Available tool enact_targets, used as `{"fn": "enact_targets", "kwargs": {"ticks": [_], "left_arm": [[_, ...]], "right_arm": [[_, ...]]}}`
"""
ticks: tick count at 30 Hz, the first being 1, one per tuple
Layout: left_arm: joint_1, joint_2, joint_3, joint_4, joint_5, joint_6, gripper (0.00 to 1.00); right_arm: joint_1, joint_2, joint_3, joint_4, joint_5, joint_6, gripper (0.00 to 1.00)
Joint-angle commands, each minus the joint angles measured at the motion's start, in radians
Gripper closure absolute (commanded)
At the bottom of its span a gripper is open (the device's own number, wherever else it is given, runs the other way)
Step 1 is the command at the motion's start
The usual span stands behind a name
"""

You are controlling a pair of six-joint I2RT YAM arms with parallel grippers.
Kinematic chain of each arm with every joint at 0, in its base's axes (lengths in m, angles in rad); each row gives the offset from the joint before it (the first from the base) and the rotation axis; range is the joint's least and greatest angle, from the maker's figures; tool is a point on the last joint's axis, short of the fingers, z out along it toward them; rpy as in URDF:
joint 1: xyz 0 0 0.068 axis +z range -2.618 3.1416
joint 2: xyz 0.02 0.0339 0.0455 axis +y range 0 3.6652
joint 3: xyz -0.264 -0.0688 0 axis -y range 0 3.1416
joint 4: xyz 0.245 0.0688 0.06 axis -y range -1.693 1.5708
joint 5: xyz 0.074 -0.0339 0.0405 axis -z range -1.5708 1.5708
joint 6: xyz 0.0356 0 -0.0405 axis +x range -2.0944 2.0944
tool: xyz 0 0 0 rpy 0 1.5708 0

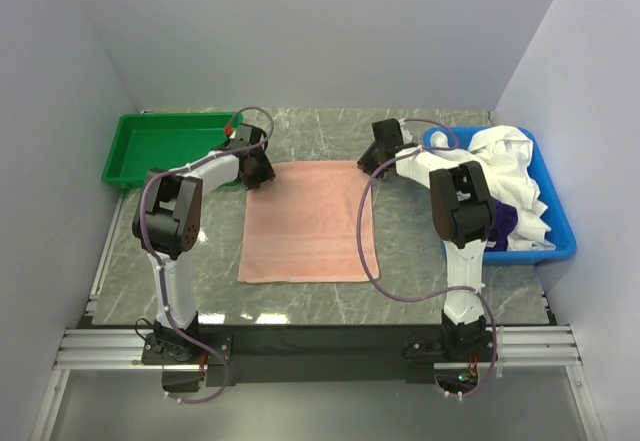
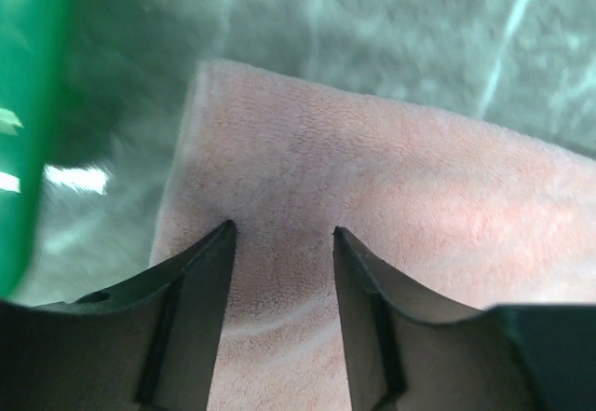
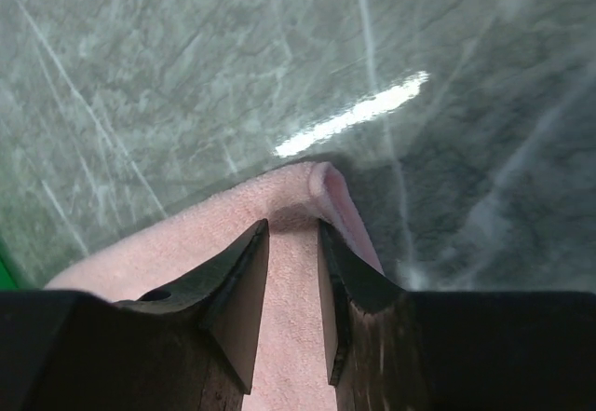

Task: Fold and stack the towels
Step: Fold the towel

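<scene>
Salmon-pink towel [image 1: 308,223] flat, centred; white towels [image 1: 515,166] and purple towel [image 1: 503,221] crumpled together right.

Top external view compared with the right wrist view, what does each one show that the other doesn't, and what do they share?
Only the top external view shows the whole pink towel spread flat, the blue bin holding white towels and a purple towel, and the left arm reaching the towel's far left corner. Only the right wrist view shows that towel's far right corner curled up between the right fingers. Both show the pink towel, the right fingers and the grey table.
</scene>
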Motion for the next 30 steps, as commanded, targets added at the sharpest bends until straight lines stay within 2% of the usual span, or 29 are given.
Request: {"fn": "enact_targets", "kwargs": {"ticks": [1, 7, 10, 13, 14, 17, 21, 25, 30], "left_arm": [[-0.036, -0.018, -0.069, -0.078, 0.082, -0.066, 0.46], [-0.038, -0.077, 0.006, -0.124, 0.051, -0.043, 0.44], [-0.064, -0.113, -0.010, -0.132, 0.065, -0.047, 0.42], [-0.067, -0.160, -0.047, -0.136, 0.037, -0.026, 0.37], [-0.064, -0.167, -0.044, -0.142, -0.016, -0.012, 0.35], [-0.042, -0.166, 0.014, -0.171, -0.087, 0.093, 0.29], [-0.042, -0.155, 0.097, -0.225, -0.168, 0.186, 0.28], [-0.042, -0.183, 0.077, -0.208, -0.187, 0.210, 0.28], [-0.041, -0.198, 0.071, -0.228, -0.211, 0.229, 0.28]], "right_arm": [[-0.029, -0.041, 0.024, -0.114, 0.108, -0.064, 0.64], [-0.003, -0.196, -0.045, -0.062, 0.107, -0.239, 0.61], [0.009, -0.273, -0.090, -0.047, 0.039, -0.354, 0.59], [0.012, -0.321, -0.091, -0.071, -0.031, -0.580, 0.57], [0.012, -0.330, -0.084, -0.083, -0.036, -0.641, 0.57], [0.012, -0.315, -0.012, -0.192, -0.031, -0.794, 0.57], [0.020, -0.293, 0.054, -0.257, -0.094, -0.795, 0.57], [0.100, -0.316, -0.036, -0.255, -0.101, -0.723, 0.58], [0.268, -0.350, -0.155, -0.277, -0.084, -0.632, 0.56]]}}
